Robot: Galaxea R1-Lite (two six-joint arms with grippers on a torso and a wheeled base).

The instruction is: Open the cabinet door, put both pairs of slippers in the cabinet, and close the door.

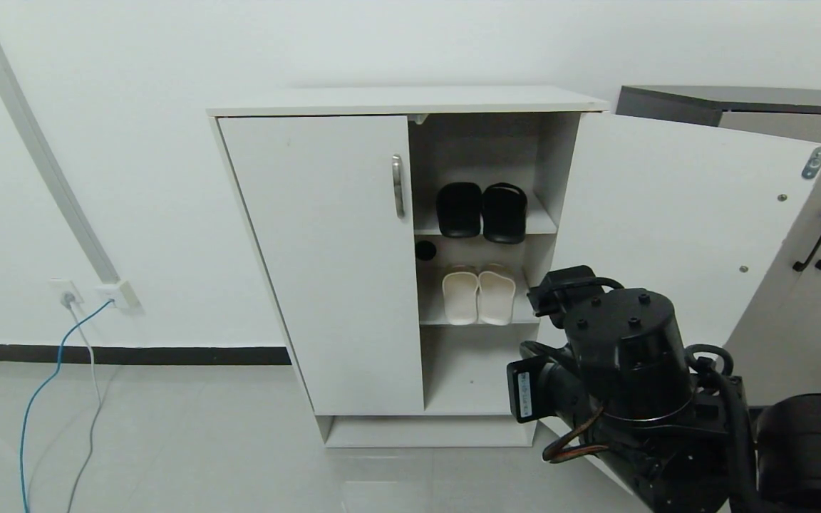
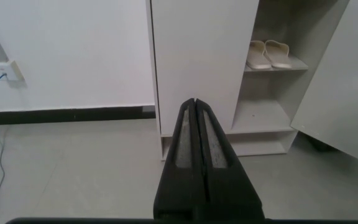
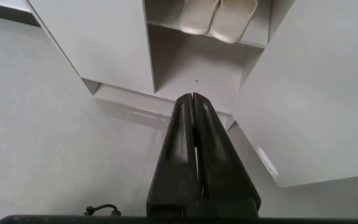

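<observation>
The white cabinet [image 1: 410, 100] stands against the wall with its right door [image 1: 674, 221] swung wide open and its left door [image 1: 325, 263] closed. A pair of black slippers [image 1: 482, 210] sits on the upper shelf. A pair of white slippers [image 1: 478, 296] sits on the middle shelf [image 2: 275, 67], side by side. My left gripper [image 2: 194, 101] is shut and holds nothing, low over the floor in front of the closed left door. My right gripper [image 3: 192, 94] is also shut and holds nothing, near the floor before the cabinet's bottom compartment [image 3: 194, 68], beside the open door [image 3: 316, 93].
A grey cabinet [image 1: 809, 249] with black handles stands right behind the open door. Wall sockets [image 1: 90, 292] with a blue cable [image 1: 40, 392] and a grey one trail onto the floor at the left. Bare tiled floor [image 1: 189, 442] lies in front of the cabinet.
</observation>
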